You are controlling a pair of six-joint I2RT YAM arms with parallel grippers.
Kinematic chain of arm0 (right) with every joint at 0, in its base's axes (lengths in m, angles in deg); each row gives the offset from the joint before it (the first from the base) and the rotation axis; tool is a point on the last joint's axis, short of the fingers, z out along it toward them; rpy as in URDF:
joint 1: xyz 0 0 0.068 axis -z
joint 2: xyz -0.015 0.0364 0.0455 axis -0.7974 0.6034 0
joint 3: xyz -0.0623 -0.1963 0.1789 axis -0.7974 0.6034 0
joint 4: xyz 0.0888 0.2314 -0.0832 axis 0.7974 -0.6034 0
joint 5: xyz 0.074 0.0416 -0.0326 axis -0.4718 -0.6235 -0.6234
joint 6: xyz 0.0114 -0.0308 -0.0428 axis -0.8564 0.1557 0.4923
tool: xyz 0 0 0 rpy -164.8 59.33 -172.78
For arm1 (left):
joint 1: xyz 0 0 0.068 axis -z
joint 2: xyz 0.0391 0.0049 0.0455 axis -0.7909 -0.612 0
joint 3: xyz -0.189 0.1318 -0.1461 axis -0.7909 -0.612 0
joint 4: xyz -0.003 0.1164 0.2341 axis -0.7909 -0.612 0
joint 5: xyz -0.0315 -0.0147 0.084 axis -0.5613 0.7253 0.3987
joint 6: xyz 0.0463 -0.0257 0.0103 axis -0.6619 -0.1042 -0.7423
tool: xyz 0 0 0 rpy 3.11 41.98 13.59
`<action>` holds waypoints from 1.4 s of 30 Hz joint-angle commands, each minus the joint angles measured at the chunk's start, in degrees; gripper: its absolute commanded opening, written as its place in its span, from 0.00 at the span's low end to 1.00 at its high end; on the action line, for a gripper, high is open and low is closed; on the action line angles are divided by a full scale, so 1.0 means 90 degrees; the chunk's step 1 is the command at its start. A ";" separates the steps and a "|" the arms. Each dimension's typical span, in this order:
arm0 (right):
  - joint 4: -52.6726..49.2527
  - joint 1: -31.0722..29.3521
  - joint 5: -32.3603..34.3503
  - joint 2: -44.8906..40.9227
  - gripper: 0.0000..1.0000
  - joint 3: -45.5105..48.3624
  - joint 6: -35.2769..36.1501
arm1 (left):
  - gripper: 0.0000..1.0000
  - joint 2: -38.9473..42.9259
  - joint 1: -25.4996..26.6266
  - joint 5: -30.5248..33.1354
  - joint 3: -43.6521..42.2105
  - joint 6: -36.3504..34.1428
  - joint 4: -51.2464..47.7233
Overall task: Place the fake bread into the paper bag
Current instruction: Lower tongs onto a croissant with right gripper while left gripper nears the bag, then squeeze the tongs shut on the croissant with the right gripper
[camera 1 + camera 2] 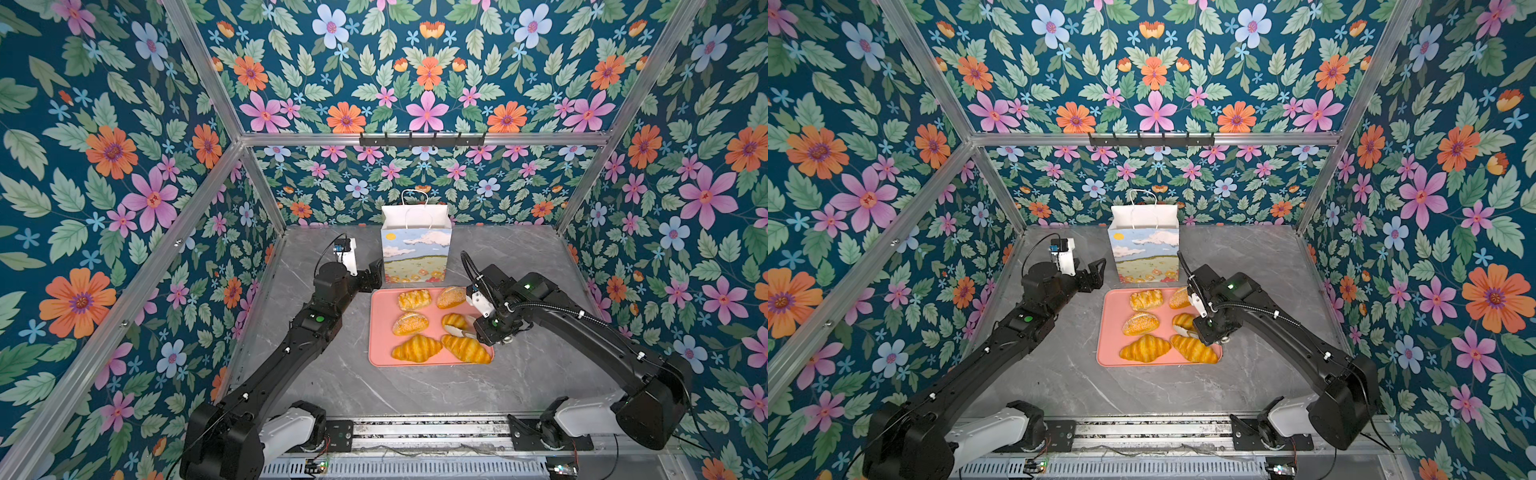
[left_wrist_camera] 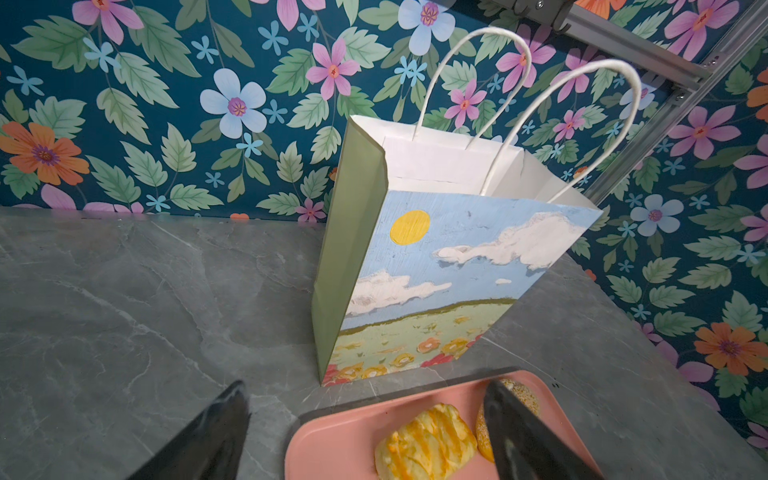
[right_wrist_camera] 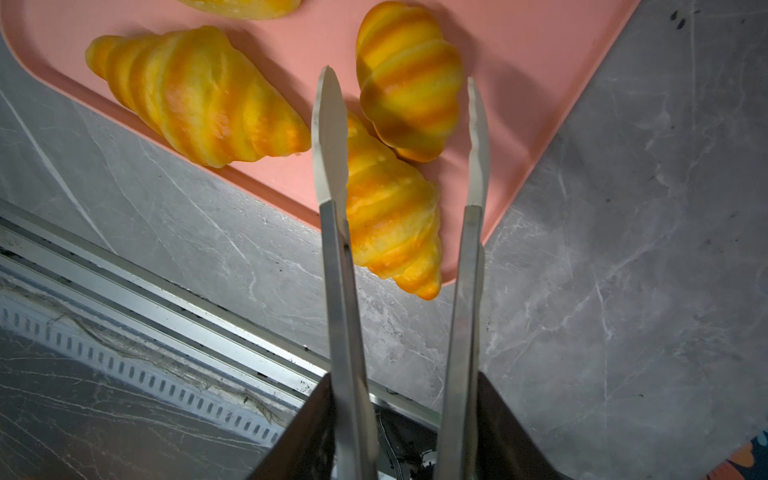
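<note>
Several pieces of fake bread lie on the pink tray (image 1: pixel 380 332): a lattice pastry (image 1: pixel 413 300), two sesame rolls (image 1: pixel 409 323), and three croissants (image 1: pixel 417 348). The paper bag (image 1: pixel 417 249) stands upright and open-mouthed just behind the tray. My left gripper (image 2: pixel 366 390) is open and empty, high by the tray's far left corner in front of the bag (image 2: pixel 436 270). My right gripper (image 3: pixel 405 376) is shut on metal tongs (image 3: pixel 330 137). Their blades are spread over the tray's right side, with the small croissant (image 3: pixel 409 79) between the tips. Another croissant (image 3: pixel 390 208) lies under them.
The grey marble table (image 1: pixel 415 390) is walled in by floral panels and aluminium posts. A metal rail (image 1: pixel 428 432) runs along the front edge between the two arm bases. The bag's white cord handles (image 2: pixel 582 83) stand up above its mouth.
</note>
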 commanded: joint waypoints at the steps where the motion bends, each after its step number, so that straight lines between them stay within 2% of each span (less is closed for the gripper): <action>1: 0.0037 -0.0008 0.0104 0.0039 0.50 0.0011 0.0052 | 0.89 0.0043 -0.0012 -0.0073 -0.0022 0.0020 0.0265; 26: 0.0121 -0.0007 0.0151 0.0515 0.50 -0.0019 0.0037 | 0.88 0.0029 -0.0021 -0.0141 -0.0126 0.0012 0.0301; 42: 0.0177 -0.0004 0.0266 0.0721 0.42 -0.0012 -0.0007 | 0.88 0.0057 -0.0031 -0.0170 -0.0073 0.0004 0.0232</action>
